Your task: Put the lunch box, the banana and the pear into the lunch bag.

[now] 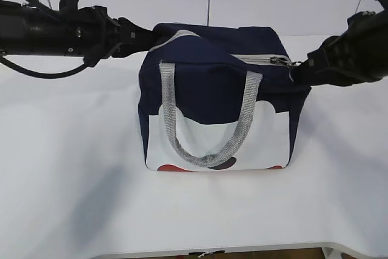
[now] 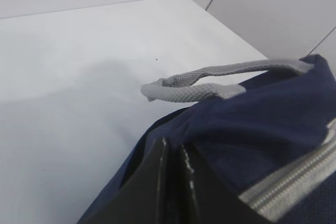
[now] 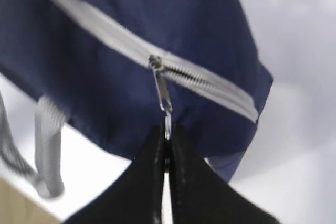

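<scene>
Both claws are gripping the boxy navy-blue fabric lunch bag [image 1: 218,98] on the white bench [image 1: 66,168].
Right claw [image 3: 166,148] is pinching the metal ring pull [image 3: 167,119]; left claw [image 2: 172,153] is clamping the bag's corner fabric.

Left tool [image 2: 173,182] apparently pinched on navy lunch bag [image 2: 252,129] fabric, grey handle [image 2: 210,85], white table [image 2: 79,77]

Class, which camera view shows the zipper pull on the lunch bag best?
The right wrist view: the zipper pull hangs mid-frame, its end pinched in the right gripper. The exterior view shows it tiny at the lunch bag top's right end. The left wrist view shows only zipper tape.
</scene>
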